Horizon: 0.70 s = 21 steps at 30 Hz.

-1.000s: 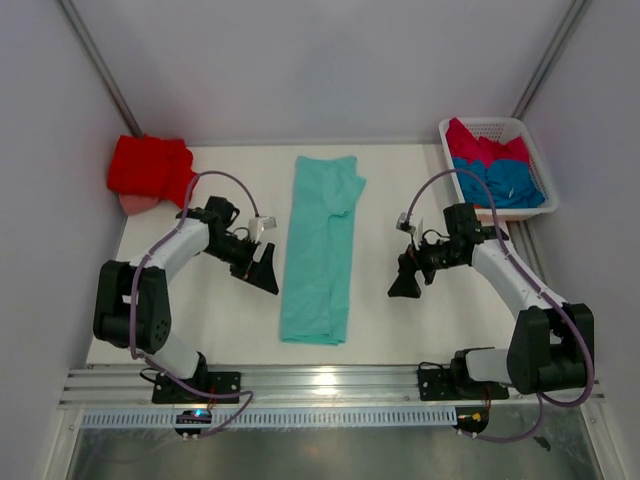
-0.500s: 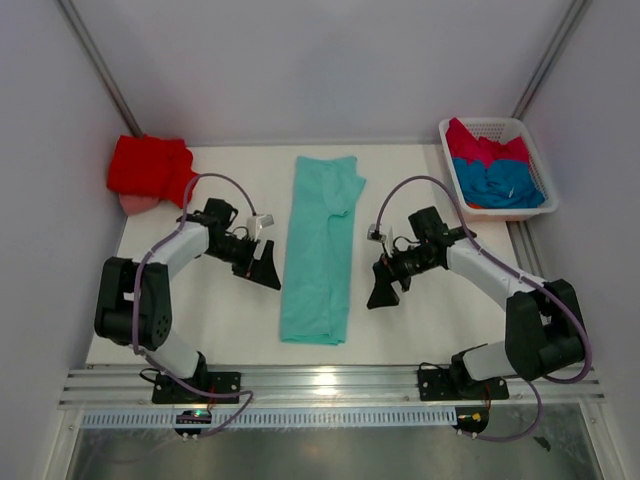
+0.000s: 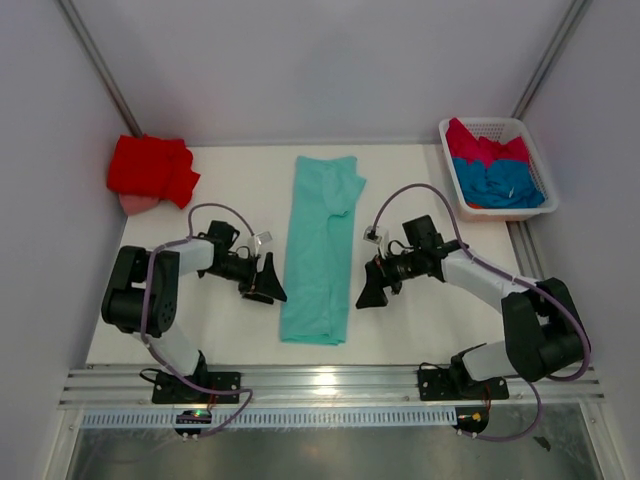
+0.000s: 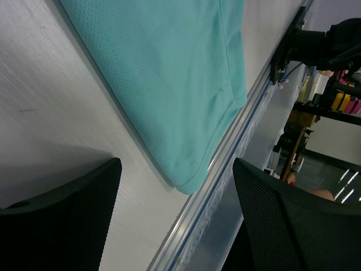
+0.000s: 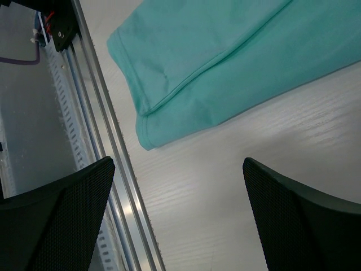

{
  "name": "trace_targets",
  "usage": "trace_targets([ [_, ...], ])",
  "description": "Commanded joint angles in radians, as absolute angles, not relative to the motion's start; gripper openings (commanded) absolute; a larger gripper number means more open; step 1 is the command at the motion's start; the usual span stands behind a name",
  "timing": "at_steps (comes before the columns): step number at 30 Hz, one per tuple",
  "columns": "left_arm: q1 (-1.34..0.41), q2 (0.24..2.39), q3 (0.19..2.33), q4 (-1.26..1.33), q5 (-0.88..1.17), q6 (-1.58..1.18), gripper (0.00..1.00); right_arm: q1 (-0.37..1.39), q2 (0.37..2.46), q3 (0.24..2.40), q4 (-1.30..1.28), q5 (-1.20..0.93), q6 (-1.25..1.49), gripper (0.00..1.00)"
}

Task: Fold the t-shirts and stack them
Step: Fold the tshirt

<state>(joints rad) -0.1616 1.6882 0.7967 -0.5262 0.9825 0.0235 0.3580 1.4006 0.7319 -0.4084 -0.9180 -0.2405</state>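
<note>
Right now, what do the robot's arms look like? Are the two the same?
Yes, they match. The left arm and right arm are both made of white tube-shaped links joined by chunky black joints. A thin purplish cable loops along each one. Each arm ends in a black gripper, the left gripper and the right gripper, with two broad wedge-shaped fingers covered in fine dots.

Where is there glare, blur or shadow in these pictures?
Top external view: bright glare on the silver metal rail. Left wrist view: mint-teal cloth t-shirt crisp, room beyond the white table soft. Right wrist view: even light, thin shadow along the shirt's edge on the table.
</note>
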Motion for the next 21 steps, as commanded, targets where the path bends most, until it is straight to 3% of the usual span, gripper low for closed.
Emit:
trace_targets([
  [1,-0.158,1.646,0.775,-0.367,1.02,-0.097,0.82,0.388,1.381,0.712,-0.23,-0.933,-0.112,0.99],
  [8,-0.161,1.618,0.794,-0.44,1.015,-0.081,0.81,0.42,1.45,0.654,-0.077,-1.017,0.034,0.99],
  [17,-0.16,1.785,0.997,-0.768,1.055,0.058,0.81,0.431,1.473,0.586,0.057,-1.078,0.192,0.99],
  [21,-0.16,1.815,0.97,-0.741,1.095,0.031,0.81,0.436,1.483,0.568,0.06,-1.084,0.199,1.0],
])
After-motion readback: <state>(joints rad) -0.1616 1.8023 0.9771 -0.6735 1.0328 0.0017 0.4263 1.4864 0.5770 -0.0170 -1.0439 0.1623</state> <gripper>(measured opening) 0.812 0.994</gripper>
